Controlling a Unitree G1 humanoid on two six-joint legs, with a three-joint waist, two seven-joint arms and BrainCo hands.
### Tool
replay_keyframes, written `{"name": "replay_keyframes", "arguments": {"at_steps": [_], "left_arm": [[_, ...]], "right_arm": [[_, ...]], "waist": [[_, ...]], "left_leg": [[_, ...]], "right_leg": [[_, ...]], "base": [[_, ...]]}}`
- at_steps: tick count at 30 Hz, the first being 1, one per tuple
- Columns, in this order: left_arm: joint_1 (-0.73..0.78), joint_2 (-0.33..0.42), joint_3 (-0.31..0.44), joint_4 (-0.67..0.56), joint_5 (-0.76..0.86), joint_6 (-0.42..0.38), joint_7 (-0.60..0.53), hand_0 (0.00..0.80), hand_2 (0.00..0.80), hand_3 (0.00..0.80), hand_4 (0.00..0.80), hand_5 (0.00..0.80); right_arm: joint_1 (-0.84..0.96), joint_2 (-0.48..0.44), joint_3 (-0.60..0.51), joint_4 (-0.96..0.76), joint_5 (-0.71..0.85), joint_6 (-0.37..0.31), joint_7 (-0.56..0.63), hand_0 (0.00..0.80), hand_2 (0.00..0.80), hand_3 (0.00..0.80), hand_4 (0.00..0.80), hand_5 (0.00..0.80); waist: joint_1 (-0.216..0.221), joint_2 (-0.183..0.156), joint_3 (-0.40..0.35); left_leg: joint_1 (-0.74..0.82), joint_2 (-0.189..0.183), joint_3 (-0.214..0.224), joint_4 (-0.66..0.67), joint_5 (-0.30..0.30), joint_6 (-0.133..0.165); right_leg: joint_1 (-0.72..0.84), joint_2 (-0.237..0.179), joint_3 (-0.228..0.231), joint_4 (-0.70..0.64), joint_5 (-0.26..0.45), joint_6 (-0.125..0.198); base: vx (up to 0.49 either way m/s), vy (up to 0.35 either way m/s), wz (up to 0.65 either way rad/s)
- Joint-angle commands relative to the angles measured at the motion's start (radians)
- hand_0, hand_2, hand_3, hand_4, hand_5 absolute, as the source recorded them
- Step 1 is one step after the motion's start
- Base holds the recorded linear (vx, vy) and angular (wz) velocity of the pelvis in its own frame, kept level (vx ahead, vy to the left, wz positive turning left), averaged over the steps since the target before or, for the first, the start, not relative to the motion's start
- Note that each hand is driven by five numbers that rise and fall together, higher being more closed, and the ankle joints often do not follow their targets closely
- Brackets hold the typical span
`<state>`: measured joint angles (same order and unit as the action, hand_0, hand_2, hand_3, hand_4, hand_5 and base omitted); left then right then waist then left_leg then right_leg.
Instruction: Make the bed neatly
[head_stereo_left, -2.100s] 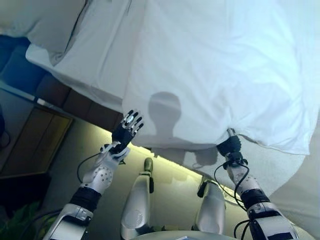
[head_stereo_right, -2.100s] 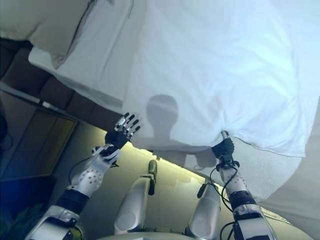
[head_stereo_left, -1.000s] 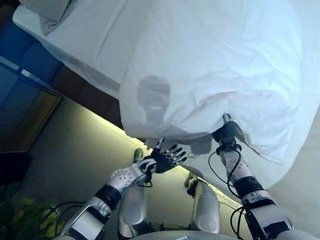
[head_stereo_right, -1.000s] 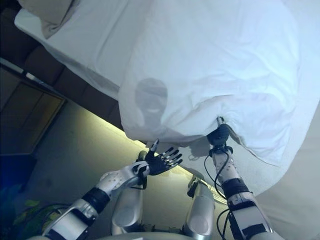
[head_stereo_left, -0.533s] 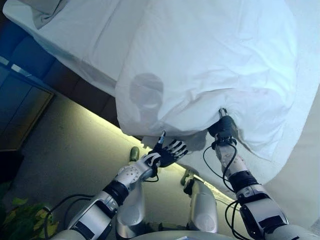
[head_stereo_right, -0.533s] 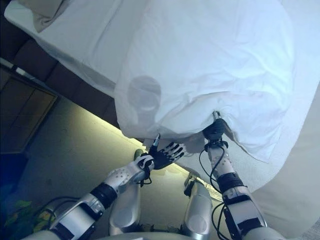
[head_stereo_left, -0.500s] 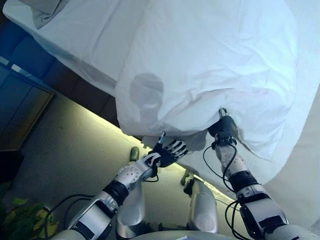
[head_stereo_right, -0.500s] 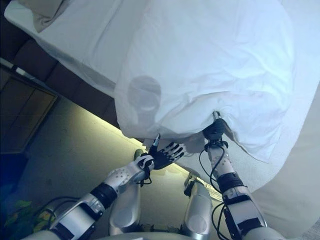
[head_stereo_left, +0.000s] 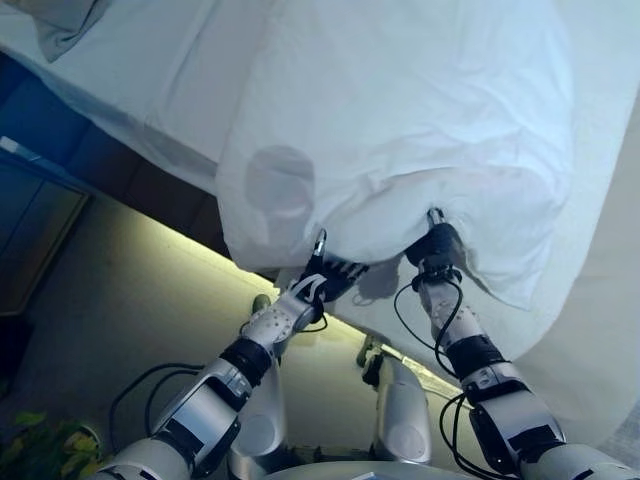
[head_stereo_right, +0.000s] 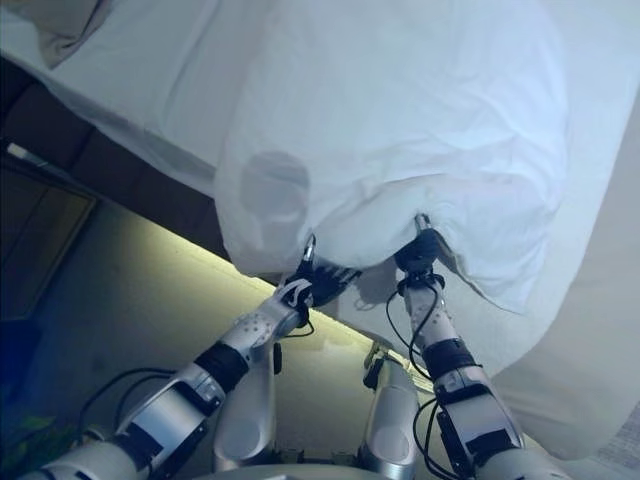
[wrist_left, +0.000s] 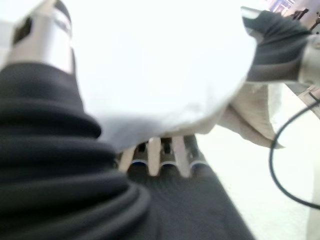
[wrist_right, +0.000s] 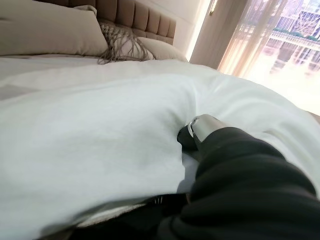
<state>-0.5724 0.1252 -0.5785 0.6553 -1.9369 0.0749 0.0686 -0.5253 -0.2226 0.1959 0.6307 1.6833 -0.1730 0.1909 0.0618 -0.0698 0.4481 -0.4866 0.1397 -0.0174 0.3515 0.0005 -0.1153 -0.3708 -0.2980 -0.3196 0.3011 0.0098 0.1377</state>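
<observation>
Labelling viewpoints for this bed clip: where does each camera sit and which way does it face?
Left eye view: on the head, looking down at the white duvet hanging over the bed edge; both arms, left hand and right hand at its hem.
Right eye view: the same scene from slightly aside.
Left wrist view: under the duvet's hem, fingers beneath it; the right hand shows too.
Right wrist view: along the bed toward the pillows and headboard; its dark cover fills the corner.
Shared: the duvet.

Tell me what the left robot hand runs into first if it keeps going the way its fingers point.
Most likely the white duvet. The left robot hand sits at the duvet's hanging edge with its fingers already reaching under the cloth, so the fabric comes first. What lies beyond it is hidden.
</observation>
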Motion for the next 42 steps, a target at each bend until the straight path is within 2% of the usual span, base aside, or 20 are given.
{"name": "replay_keyframes", "arguments": {"at_steps": [1, 5, 6, 7, 8, 13, 19, 25, 26, 27, 28, 29, 30, 31, 34, 36, 39, 42], "left_arm": [[-0.083, -0.099, 0.047, 0.029, 0.045, -0.045, 0.007, 0.000, 0.000, 0.000, 0.000, 0.000], [-0.113, -0.107, 0.109, 0.060, 0.050, -0.073, -0.024, 0.000, 0.000, 0.000, 0.000, 0.000], [-0.116, -0.105, 0.119, 0.065, 0.034, -0.080, -0.027, 0.402, 0.402, 0.402, 0.402, 0.402], [-0.114, -0.105, 0.128, 0.070, 0.026, -0.085, -0.021, 0.718, 0.718, 0.718, 0.718, 0.718], [-0.113, -0.104, 0.136, 0.074, 0.019, -0.092, -0.015, 0.800, 0.800, 0.800, 0.800, 0.800], [-0.100, -0.098, 0.179, 0.098, 0.063, -0.116, -0.002, 0.800, 0.800, 0.800, 0.800, 0.800], [-0.049, -0.090, 0.192, 0.062, 0.137, -0.116, -0.036, 0.800, 0.800, 0.800, 0.800, 0.800], [-0.014, -0.059, 0.222, 0.010, 0.272, -0.120, -0.020, 0.800, 0.800, 0.800, 0.800, 0.800], [-0.006, -0.043, 0.236, -0.017, 0.307, -0.107, -0.010, 0.800, 0.800, 0.800, 0.800, 0.800], [0.003, -0.032, 0.246, -0.033, 0.333, -0.099, -0.009, 0.800, 0.800, 0.800, 0.800, 0.800], [0.013, -0.022, 0.255, -0.045, 0.354, -0.091, -0.017, 0.800, 0.800, 0.800, 0.800, 0.800], [0.024, -0.014, 0.266, -0.057, 0.371, -0.079, -0.026, 0.800, 0.800, 0.800, 0.800, 0.800], [0.036, -0.004, 0.274, -0.069, 0.384, -0.068, -0.036, 0.800, 0.800, 0.800, 0.800, 0.800], [0.040, 0.000, 0.276, -0.073, 0.388, -0.064, -0.040, 0.800, 0.800, 0.800, 0.800, 0.800], [0.070, 0.026, 0.290, -0.090, 0.376, -0.033, -0.065, 0.800, 0.800, 0.800, 0.800, 0.800], [0.077, 0.043, 0.303, -0.099, 0.359, -0.017, -0.076, 0.800, 0.800, 0.800, 0.800, 0.800], [0.086, 0.060, 0.321, -0.127, 0.329, -0.002, -0.095, 0.800, 0.800, 0.800, 0.800, 0.800], [0.100, 0.079, 0.326, -0.173, 0.305, 0.003, -0.101, 0.800, 0.800, 0.800, 0.800, 0.800]], "right_arm": [[-0.067, -0.005, 0.004, -0.122, -0.026, 0.001, 0.022, 0.800, 0.800, 0.800, 0.800, 0.800], [-0.092, -0.013, 0.011, -0.133, -0.066, 0.032, -0.015, 0.800, 0.800, 0.800, 0.800, 0.800], [-0.095, -0.018, 0.013, -0.135, -0.071, 0.040, -0.025, 0.800, 0.800, 0.800, 0.800, 0.800], [-0.095, -0.020, 0.015, -0.136, -0.076, 0.045, -0.031, 0.800, 0.800, 0.800, 0.800, 0.800], [-0.095, -0.021, 0.016, -0.135, -0.078, 0.047, -0.034, 0.800, 0.800, 0.800, 0.800, 0.800], [-0.087, -0.026, 0.027, -0.136, -0.092, 0.051, -0.043, 0.800, 0.800, 0.800, 0.800, 0.800], [-0.044, -0.022, 0.019, -0.133, -0.109, 0.037, -0.058, 0.800, 0.800, 0.800, 0.800, 0.800], [0.014, -0.015, 0.006, -0.032, -0.126, 0.018, -0.076, 0.800, 0.800, 0.800, 0.800, 0.800], [0.035, -0.019, -0.009, 0.027, -0.092, 0.020, -0.034, 0.800, 0.800, 0.800, 0.800, 0.800], [0.047, -0.023, -0.027, 0.077, -0.050, 0.024, 0.001, 0.722, 0.722, 0.722, 0.722, 0.722], [0.057, -0.032, -0.051, 0.138, -0.005, 0.042, 0.052, 0.489, 0.489, 0.489, 0.489, 0.489], [0.061, -0.044, -0.080, 0.205, 0.039, 0.068, 0.101, 0.160, 0.160, 0.160, 0.160, 0.160], [0.064, -0.059, -0.111, 0.267, 0.080, 0.103, 0.143, 0.000, 0.000, 0.000, 0.000, 0.000], [0.063, -0.067, -0.123, 0.293, 0.101, 0.114, 0.152, 0.000, 0.000, 0.000, 0.000, 0.000], [0.043, -0.144, -0.217, 0.476, 0.193, 0.234, 0.253, 0.000, 0.000, 0.000, 0.000, 0.000], [0.028, -0.186, -0.256, 0.532, 0.219, 0.285, 0.288, 0.000, 0.000, 0.000, 0.000, 0.000], [0.008, -0.244, -0.304, 0.575, 0.245, 0.335, 0.324, 0.000, 0.000, 0.000, 0.000, 0.000], [-0.008, -0.293, -0.337, 0.592, 0.275, 0.355, 0.368, 0.000, 0.000, 0.000, 0.000, 0.000]], "waist": [[-0.014, -0.016, -0.059], [-0.039, 0.000, -0.062], [-0.046, 0.007, -0.063], [-0.050, 0.012, -0.064], [-0.052, 0.015, -0.064], [-0.061, 0.032, -0.071], [-0.057, 0.056, -0.075], [-0.052, 0.081, -0.069], [-0.050, 0.088, -0.064], [-0.047, 0.094, -0.060], [-0.043, 0.100, -0.056], [-0.040, 0.107, -0.053], [-0.037, 0.116, -0.050], [-0.036, 0.120, -0.049], [-0.029, 0.154, -0.043], [-0.027, 0.169, -0.042], [-0.026, 0.190, -0.039], [-0.023, 0.211, -0.037]], "left_leg": [[0.003, 0.060, 0.028, -0.031, 0.062, -0.028], [0.023, 0.060, 0.051, -0.049, 0.069, -0.024], [0.031, 0.058, 0.057, -0.052, 0.069, -0.024], [0.037, 0.056, 0.061, -0.055, 0.070, -0.023], [0.040, 0.056, 0.064, -0.056, 0.070, -0.023], [0.063, 0.056, 0.084, -0.070, 0.072, -0.023], [0.072, 0.047, 0.078, -0.066, 0.066, -0.023], [0.073, 0.041, 0.078, -0.069, 0.067, -0.021], [0.069, 0.040, 0.078, -0.068, 0.067, -0.021], [0.066, 0.039, 0.079, -0.068, 0.066, -0.021], [0.062, 0.039, 0.079, -0.068, 0.066, -0.022], [0.060, 0.038, 0.080, -0.069, 0.065, -0.022], [0.060, 0.038, 0.082, -0.071, 0.065, -0.023], [0.060, 0.037, 0.083, -0.071, 0.064, -0.024], [0.063, 0.028, 0.085, -0.076, 0.061, -0.027], [0.064, 0.023, 0.090, -0.081, 0.062, -0.029], [0.060, 0.013, 0.096, -0.094, 0.072, -0.031], [0.055, 0.001, 0.096, -0.098, 0.074, -0.033]], "right_leg": [[0.026, -0.084, 0.051, -0.098, 0.181, 0.112], [0.012, -0.085, 0.074, -0.088, 0.170, 0.108], [0.009, -0.087, 0.081, -0.084, 0.166, 0.106], [0.008, -0.088, 0.087, -0.082, 0.164, 0.104], [0.008, -0.089, 0.090, -0.080, 0.163, 0.103], [0.010, -0.100, 0.099, -0.075, 0.154, 0.099], [0.013, -0.112, 0.104, -0.067, 0.148, 0.100], [0.009, -0.119, 0.108, -0.055, 0.146, 0.100], [0.005, -0.122, 0.107, -0.052, 0.146, 0.101], [0.001, -0.124, 0.107, -0.052, 0.147, 0.101], [-0.002, -0.126, 0.106, -0.052, 0.147, 0.102], [-0.004, -0.129, 0.105, -0.053, 0.146, 0.103], [-0.007, -0.131, 0.106, -0.053, 0.145, 0.105], [-0.008, -0.131, 0.107, -0.053, 0.145, 0.106], [-0.008, -0.141, 0.110, -0.057, 0.141, 0.109], [-0.012, -0.148, 0.112, -0.057, 0.139, 0.111], [-0.023, -0.158, 0.118, -0.061, 0.141, 0.114], [-0.031, -0.164, 0.123, -0.062, 0.139, 0.116]], "base": [[-0.013, 0.138, -0.19], [-0.020, 0.194, -0.20], [0.003, 0.188, -0.22], [0.006, 0.180, -0.14], [0.004, 0.160, -0.15], [-0.001, 0.111, -0.14], [0.004, 0.062, -0.08], [-0.019, 0.034, -0.03], [-0.056, 0.019, 0.00], [-0.081, 0.021, 0.00], [-0.080, 0.018, 0.00], [-0.076, 0.034, 0.00], [-0.053, 0.037, 0.00], [-0.047, 0.064, -0.02], [-0.035, 0.083, -0.03], [-0.031, 0.076, 0.00], [-0.028, 0.068, -0.03], [-0.010, 0.058, 0.02]]}}
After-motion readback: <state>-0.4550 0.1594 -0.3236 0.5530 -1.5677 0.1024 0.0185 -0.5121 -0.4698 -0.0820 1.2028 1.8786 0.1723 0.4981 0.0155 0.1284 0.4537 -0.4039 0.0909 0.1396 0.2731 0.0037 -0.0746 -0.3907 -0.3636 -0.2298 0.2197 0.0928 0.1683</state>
